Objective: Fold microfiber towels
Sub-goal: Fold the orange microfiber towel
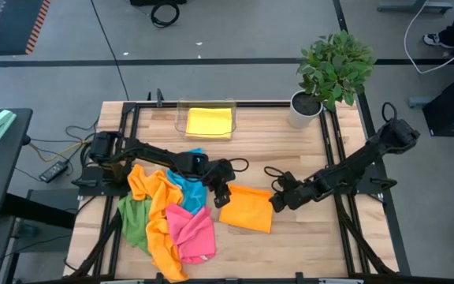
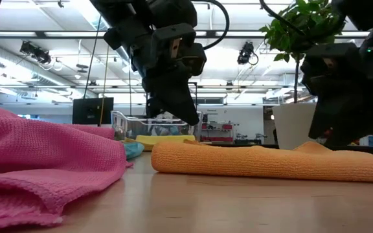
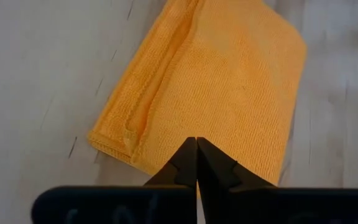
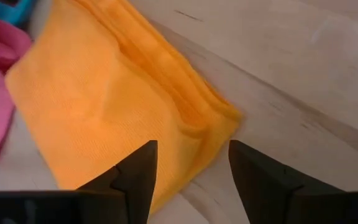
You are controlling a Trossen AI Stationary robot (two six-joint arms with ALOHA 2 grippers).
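A folded orange towel (image 1: 249, 211) lies flat on the wooden table between my two grippers. My left gripper (image 1: 221, 195) is shut and hangs just above the towel's far left part (image 3: 216, 81); in the low view its tip (image 2: 192, 120) stands clear of the cloth. My right gripper (image 4: 192, 144) is open at the towel's right-hand corner (image 4: 225, 121), one finger over the cloth and the other over bare wood. To the left lies a loose heap of towels: orange (image 1: 158, 221), green (image 1: 135, 219), pink (image 1: 192, 230) and blue (image 1: 187, 186). My right gripper comes slanting down from the table's right side over the towel's layered corner (image 4: 225, 121). Whether its fingertips touch the cloth I cannot tell. The towel lies flat on the table.
A clear plastic tray (image 1: 181, 118) holding a folded yellow towel (image 1: 209, 122) stands at the far edge. A potted plant (image 1: 333, 67) is at the far right corner. Bare wood shows near the front edge, right of the heap.
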